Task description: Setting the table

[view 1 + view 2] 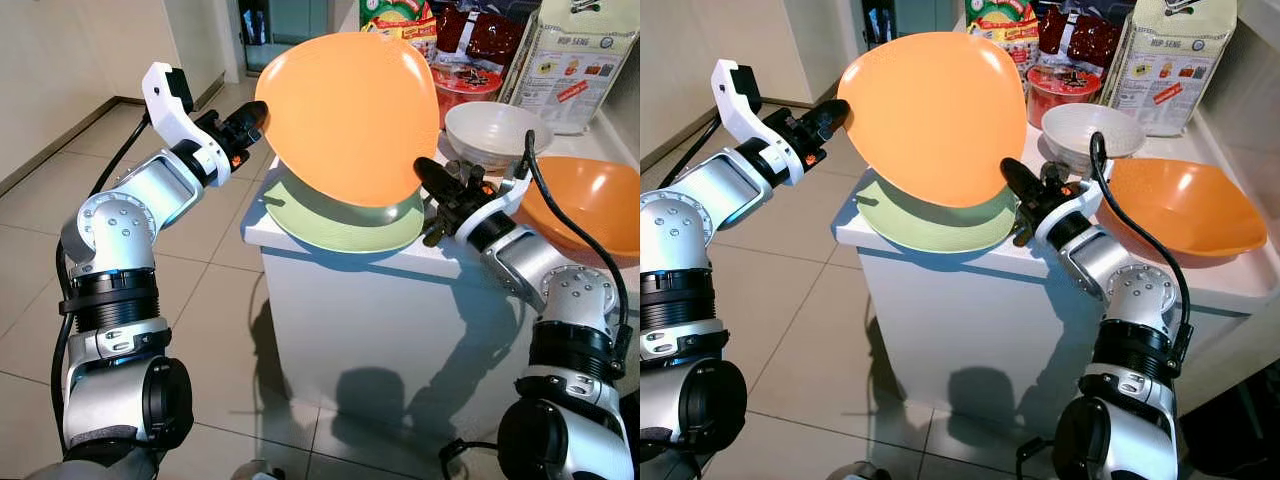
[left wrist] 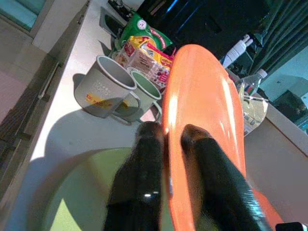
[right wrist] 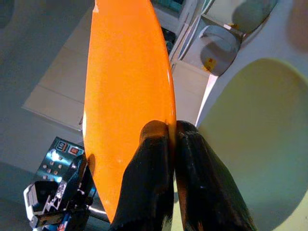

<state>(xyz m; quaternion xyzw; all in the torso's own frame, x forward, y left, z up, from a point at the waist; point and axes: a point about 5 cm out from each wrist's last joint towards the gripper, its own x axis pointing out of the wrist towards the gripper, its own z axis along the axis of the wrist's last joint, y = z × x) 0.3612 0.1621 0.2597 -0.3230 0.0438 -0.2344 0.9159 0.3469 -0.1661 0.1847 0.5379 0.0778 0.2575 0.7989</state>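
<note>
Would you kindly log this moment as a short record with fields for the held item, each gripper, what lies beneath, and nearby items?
held item: orange plate, tilted up on edge above the counter
left gripper: fingers shut on the plate's rim, robot's left side
right gripper: fingers shut on the opposite rim
beneath: green plate lying flat at the corner of the white counter
nearby: white bowl, orange bowl, two mugs
</note>
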